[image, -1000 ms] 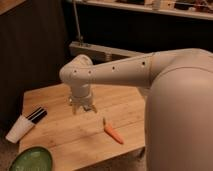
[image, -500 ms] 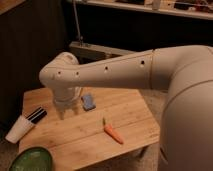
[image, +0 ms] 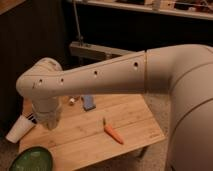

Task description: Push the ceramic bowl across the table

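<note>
The green ceramic bowl sits at the front left corner of the wooden plank table, partly cut off by the bottom edge of the camera view. My white arm reaches across the view from the right. The gripper hangs at the arm's left end, over the left part of the table, above and just behind the bowl. Its wrist end and blurred fingers show from this angle. It is apart from the bowl.
A white paper cup lies tilted at the table's left edge, with a dark item beside it. An orange carrot lies mid-table. A blue object and a small item sit near the back edge. A grey metal frame stands behind.
The arm has swung left and nearer the camera, carrying the gripper from the middle of the table to its left side, closer to the bowl. The blue object became visible.
</note>
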`<state>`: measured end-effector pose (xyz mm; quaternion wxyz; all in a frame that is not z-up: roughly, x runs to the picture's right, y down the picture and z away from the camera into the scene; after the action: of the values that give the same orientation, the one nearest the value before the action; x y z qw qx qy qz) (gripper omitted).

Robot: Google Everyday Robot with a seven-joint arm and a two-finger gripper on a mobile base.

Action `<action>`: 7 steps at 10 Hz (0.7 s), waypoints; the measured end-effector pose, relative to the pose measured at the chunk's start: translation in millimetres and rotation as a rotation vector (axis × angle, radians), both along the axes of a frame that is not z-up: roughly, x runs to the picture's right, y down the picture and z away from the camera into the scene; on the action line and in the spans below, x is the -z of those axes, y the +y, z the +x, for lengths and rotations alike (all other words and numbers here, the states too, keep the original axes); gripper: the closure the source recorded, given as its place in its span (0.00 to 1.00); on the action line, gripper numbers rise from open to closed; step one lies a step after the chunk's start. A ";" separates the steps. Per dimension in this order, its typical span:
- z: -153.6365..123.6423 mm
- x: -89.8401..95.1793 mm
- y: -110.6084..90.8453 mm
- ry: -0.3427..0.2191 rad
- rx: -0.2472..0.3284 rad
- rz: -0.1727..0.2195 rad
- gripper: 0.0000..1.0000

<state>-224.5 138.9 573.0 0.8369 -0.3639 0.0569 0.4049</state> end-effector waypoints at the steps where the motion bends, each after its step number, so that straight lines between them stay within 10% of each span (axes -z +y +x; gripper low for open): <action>1: 0.1 0.8 -0.7 -0.001 0.002 0.006 0.88; 4: -2.3 8.2 5.2 -0.068 -0.043 0.124 0.88; 7: -14.4 -9.5 47.3 -0.126 -0.051 0.074 0.88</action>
<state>-239.0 186.2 582.5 0.8411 -0.3588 -0.0202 0.4042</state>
